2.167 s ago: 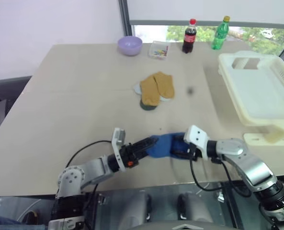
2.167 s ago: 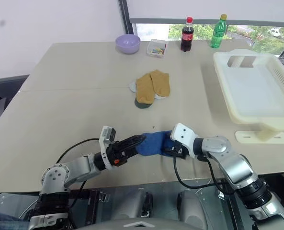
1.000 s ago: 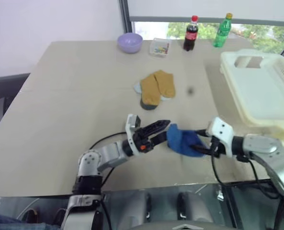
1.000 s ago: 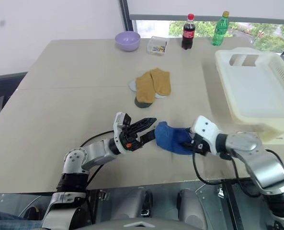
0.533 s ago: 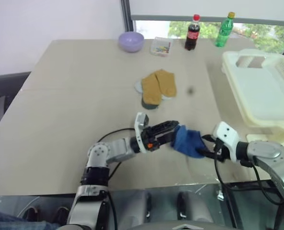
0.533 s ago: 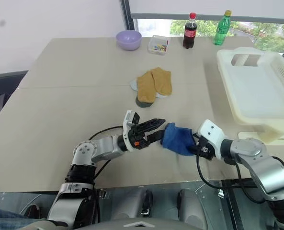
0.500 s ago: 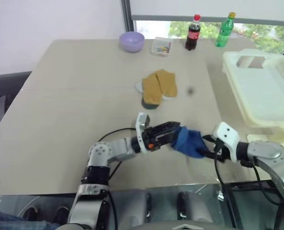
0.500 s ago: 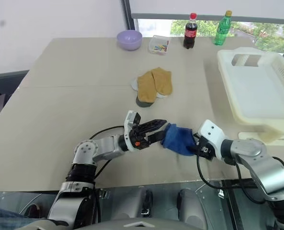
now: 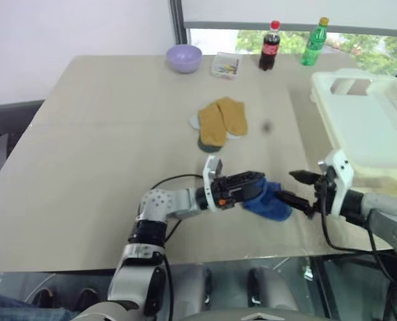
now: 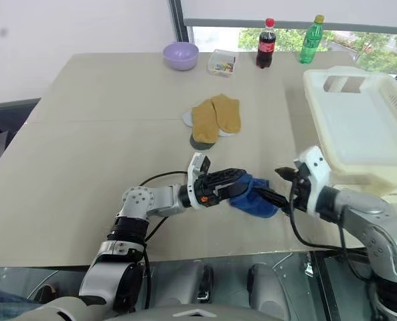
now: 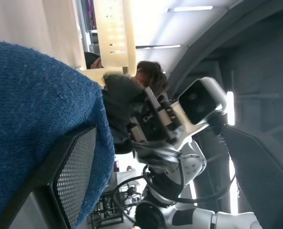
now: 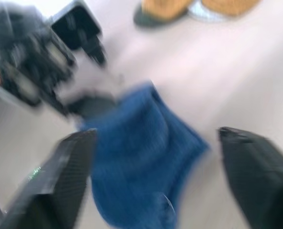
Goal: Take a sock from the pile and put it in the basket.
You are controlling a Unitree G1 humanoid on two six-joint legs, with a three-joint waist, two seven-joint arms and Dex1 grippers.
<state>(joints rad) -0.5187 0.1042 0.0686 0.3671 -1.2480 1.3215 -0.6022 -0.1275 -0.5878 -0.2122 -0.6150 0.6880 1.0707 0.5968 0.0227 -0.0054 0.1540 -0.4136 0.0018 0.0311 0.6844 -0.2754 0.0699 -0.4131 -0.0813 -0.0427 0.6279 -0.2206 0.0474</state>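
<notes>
The blue sock (image 9: pixel 270 202) sits bunched near the table's front edge, between my two grippers. My left gripper (image 9: pixel 257 186) is open and pushed into the sock's left side. In the left wrist view the sock (image 11: pixel 31 105) lies over one finger pad (image 11: pixel 74 171), while the other finger stands well clear of it. My right gripper (image 9: pixel 284 185) is open just right of the sock, its two fingers spread on either side of the sock's (image 12: pixel 141 157) end. The pile (image 9: pixel 218 124) of mustard socks over grey lies mid-table. The cream basket (image 9: pixel 372 127) stands at the right.
A lilac bowl (image 9: pixel 185 57), a small clear box (image 9: pixel 225 65), a cola bottle (image 9: pixel 269 45) and a green bottle (image 9: pixel 312 41) line the far edge. The basket overhangs the table's right side. Both grippers work close to the front edge.
My right gripper has opened, let go of the blue sock and drawn back to the right. My left gripper has moved right, further into the sock.
</notes>
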